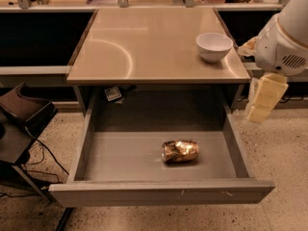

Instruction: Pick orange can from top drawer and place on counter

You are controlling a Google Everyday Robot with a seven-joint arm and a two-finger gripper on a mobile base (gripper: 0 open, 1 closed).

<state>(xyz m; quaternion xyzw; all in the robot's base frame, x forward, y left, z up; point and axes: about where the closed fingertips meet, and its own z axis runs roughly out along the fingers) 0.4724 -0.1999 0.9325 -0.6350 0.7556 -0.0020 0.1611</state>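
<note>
Lying sideways, long axis left-to-right, at lower centre on the top drawer floor, orange can well down-left of gripper hanging at the right edge beside the counter, fully open.

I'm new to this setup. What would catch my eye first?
A shiny gold-orange dented metal can lies on its side in the open grey metal drawer. A white bowl sits on the glossy beige counter above; the cream gripper hangs outside the drawer's right wall, away from the can.
</note>
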